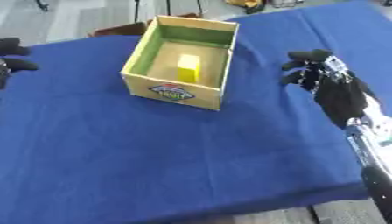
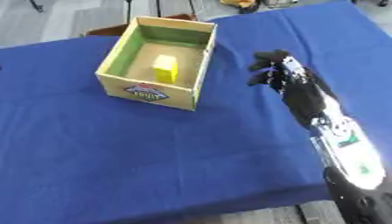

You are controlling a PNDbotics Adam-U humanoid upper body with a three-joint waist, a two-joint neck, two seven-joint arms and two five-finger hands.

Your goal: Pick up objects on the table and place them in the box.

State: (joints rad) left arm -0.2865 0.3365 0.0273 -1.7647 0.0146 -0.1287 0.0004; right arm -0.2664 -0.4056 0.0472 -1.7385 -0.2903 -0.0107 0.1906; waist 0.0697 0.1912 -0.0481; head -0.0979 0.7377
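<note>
Yellow rectangular block (image 1: 187, 67) sits delivered inside the open cardboard box (image 1: 177, 92); at three o'clock, the black right hand (image 2: 295, 89) hovers empty, fingers loosely curled.

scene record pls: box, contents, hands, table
box: open cardboard box, upright on the blue tablecloth
contents: one yellow block inside, on the box floor
right hand: to the right of the box, apart from it, fingers curled, holding nothing
left hand: at the left edge of the left eye view, mostly cut off
loose objects on cloth: none visible
</note>
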